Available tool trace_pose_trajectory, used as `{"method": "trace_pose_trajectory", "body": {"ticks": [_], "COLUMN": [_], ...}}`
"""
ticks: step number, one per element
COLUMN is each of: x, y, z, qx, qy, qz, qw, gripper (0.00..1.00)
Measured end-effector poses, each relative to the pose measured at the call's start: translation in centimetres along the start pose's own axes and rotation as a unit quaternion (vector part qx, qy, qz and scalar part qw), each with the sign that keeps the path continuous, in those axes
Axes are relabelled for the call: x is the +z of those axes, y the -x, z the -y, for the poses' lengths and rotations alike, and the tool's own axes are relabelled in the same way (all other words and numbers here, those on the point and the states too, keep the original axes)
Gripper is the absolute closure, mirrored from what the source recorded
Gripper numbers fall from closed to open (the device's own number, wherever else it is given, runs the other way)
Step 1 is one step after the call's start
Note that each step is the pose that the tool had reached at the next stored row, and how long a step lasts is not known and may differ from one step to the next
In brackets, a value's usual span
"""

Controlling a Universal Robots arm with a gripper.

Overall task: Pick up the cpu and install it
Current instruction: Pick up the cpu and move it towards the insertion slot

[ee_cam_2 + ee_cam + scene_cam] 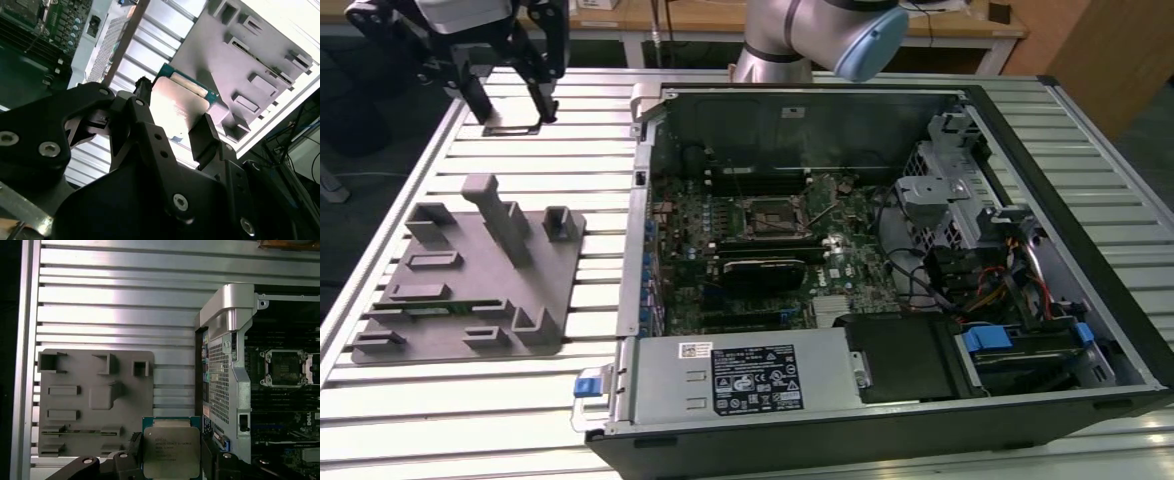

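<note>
Slatted aluminium table (454,400) carries everything. A grey fixture plate (467,292) lies toward its edge on the exterior view's left, and an open computer case (644,150) takes up the middle and the exterior view's right.

The gripper (516,116) hangs above the table's far corner on the exterior view's left. Its fingers (202,135) are closed against two opposite edges of the cpu (171,450), which is held clear of the table with its metal lid toward the first wrist camera. The cpu socket (767,215) sits well apart from it, on the motherboard inside the case, beyond the side wall.

My worry is the grip. Only thin edges are pinched, so I judge a jolt could twist the chip or let it slip out. A twisted chip would meet the socket crooked and could bend its contacts. The case wall and the cables (907,265) near the socket are snag risks too.
</note>
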State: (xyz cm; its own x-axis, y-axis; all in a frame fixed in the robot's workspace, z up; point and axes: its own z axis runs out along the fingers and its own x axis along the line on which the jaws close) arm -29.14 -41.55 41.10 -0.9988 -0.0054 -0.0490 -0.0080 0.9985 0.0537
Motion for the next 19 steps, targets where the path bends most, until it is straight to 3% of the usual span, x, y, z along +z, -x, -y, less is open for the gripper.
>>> {"method": "trace_pose_trajectory", "body": {"ticks": [19], "x": [0.19], "y": [3.99], "z": [0.03], "qx": [0.000], "qy": [0.0000], "qz": [0.0000], "qw": [1.0000], "gripper": [0.45]}}
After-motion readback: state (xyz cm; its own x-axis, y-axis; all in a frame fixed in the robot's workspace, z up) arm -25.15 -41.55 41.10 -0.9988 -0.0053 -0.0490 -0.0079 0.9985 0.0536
